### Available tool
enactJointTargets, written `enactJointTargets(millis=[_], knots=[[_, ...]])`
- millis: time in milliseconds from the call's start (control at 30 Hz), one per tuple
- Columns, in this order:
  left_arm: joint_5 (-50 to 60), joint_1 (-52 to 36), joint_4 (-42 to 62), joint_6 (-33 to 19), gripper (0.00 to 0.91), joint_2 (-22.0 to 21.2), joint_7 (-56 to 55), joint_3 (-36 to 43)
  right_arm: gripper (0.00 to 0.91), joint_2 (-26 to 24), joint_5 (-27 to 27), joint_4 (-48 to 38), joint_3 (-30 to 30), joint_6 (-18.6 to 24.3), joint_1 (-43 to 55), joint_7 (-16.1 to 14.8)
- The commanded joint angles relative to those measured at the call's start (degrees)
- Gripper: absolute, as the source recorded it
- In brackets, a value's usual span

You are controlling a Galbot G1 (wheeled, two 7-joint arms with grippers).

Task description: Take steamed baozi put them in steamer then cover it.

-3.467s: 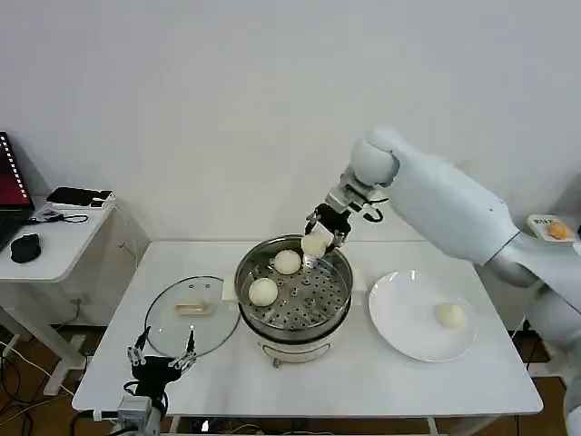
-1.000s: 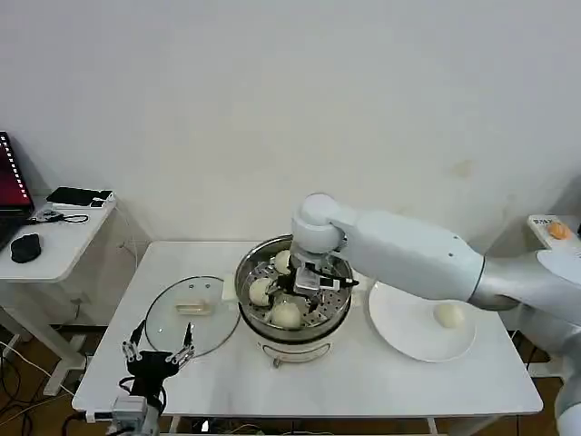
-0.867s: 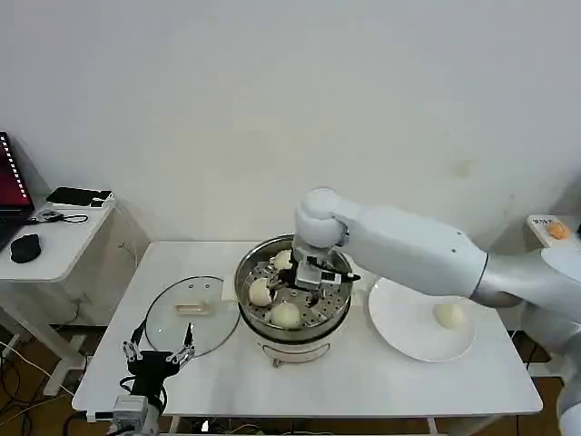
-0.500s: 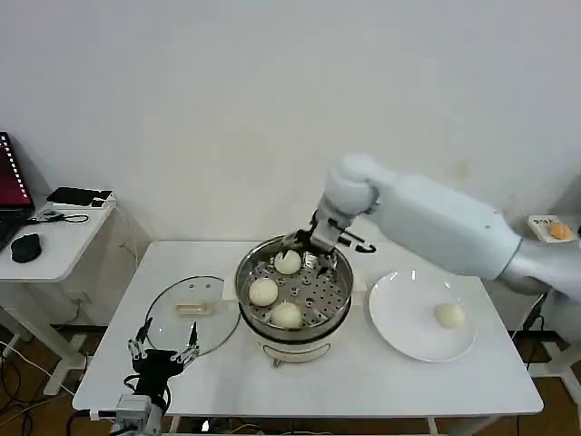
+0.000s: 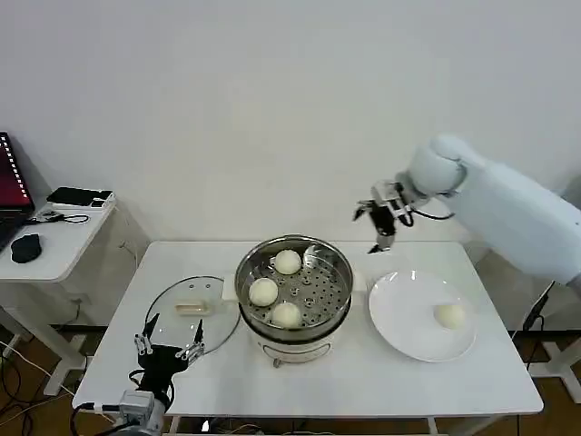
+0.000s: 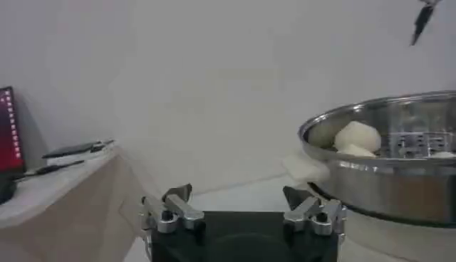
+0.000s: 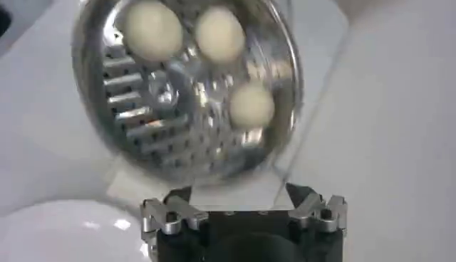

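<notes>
Right gripper (image 5: pixel 375 227) withdrawn from steamer (image 5: pixel 294 289), raised beyond plate (image 5: pixel 421 315), jaws spread, empty. Three baozi (image 5: pixel 286 314) left inside. Left gripper (image 5: pixel 169 338) parked, fingers wide.

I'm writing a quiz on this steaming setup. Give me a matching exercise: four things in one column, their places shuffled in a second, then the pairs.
Things:
1. cover
2. last baozi
3. right gripper
4. left gripper

Places:
A. on the white plate
B. open in the air behind the plate
C. flat on the table left of the steamer
D. open at the table's front left

Pairs: 1-C, 2-A, 3-B, 4-D
</notes>
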Motion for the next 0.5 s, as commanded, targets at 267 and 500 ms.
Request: enactJointTargets(millis=[267,500], knots=[[-0.02,0.47,1.32,-0.02,0.907,0.57,-0.14,0.08,0.907,-6.21,-11.98,-3.85,5.74,-6.1,-13.22,-3.89],[0.19,0.73,2.08,-0.01,0.907,0.75,-0.07,0.04,0.907,-5.56,-16.62,-5.9,8.83,-4.68,-19.99,-3.36]])
